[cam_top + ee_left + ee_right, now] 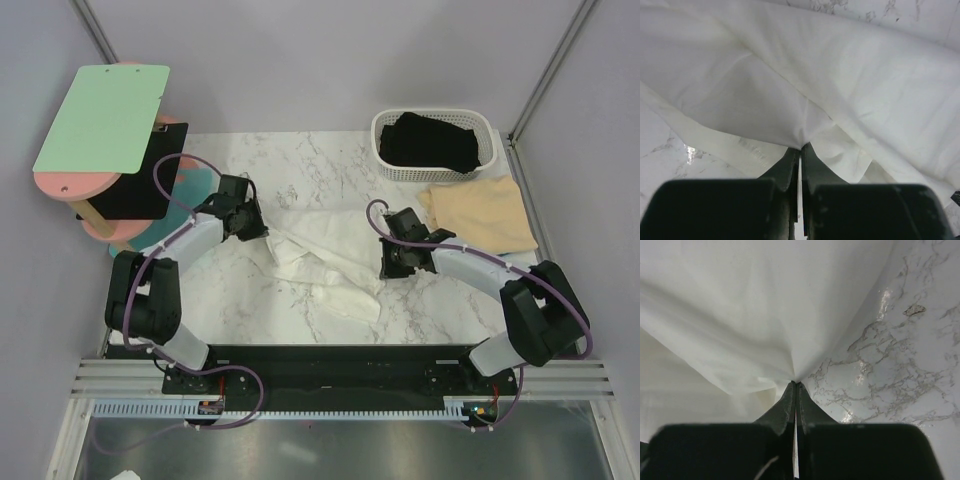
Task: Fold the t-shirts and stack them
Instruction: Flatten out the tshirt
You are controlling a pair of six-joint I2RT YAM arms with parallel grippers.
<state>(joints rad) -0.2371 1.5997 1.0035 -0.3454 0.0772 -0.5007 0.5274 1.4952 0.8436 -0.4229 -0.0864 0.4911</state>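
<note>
The white t-shirt point(322, 265) is pinched at the tips of your left claw point(801, 150) and right claw point(796, 386); next, lift both evenly.

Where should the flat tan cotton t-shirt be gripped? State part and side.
Probably the tan t-shirt by its edge facing the table's middle, coming from there: it lies flat, and the white lattice basket crowds its far side.

Robot lab test cell: plain grey walls point(300, 60), aluminium corner posts point(546, 65), marble-print table point(250, 300), black base plate point(340, 362)
</note>
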